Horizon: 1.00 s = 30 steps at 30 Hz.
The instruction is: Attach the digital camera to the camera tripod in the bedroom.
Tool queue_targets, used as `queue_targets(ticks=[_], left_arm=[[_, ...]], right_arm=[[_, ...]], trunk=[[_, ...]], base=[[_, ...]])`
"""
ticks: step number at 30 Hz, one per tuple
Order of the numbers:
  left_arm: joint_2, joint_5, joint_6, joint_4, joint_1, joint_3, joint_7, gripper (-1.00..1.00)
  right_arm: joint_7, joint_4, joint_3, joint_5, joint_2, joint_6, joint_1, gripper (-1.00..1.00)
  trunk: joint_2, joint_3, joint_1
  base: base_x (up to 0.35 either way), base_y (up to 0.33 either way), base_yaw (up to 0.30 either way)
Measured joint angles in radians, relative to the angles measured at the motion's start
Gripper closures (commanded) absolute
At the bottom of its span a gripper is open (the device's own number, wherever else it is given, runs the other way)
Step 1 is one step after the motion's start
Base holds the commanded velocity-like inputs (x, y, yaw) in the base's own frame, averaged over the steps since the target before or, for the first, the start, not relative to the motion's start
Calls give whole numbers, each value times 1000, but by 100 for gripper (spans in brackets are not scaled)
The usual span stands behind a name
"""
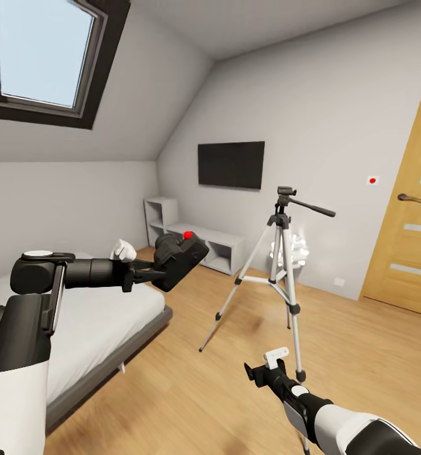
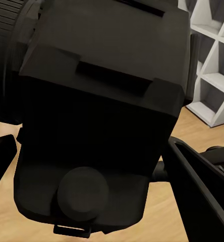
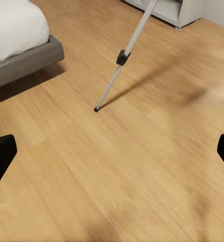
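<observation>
Left hand (image 1: 148, 273) is clamped on the small matte-black camera with the red top button (image 1: 180, 251), holding it in the air past the grey bed's foot corner (image 1: 163, 311). The tall silver-legged tripod with the black head (image 1: 285, 191) stands on the wood floor (image 1: 204, 392), well apart. Right hand (image 1: 261, 370) hangs open and empty, low near a tripod leg. Looks like the carry step; next I'd guess it needs to bring the camera's underside down onto the head.
</observation>
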Motion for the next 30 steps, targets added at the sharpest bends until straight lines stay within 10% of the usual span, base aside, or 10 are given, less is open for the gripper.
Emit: queue_targets(ticks=[30], left_arm=[[-3,0,0,0,0,-1,0,100]], right_arm=[[0,0,0,0,0,0,8,-100]], trunk=[[210,94,-115]], base=[[0,0,0]])
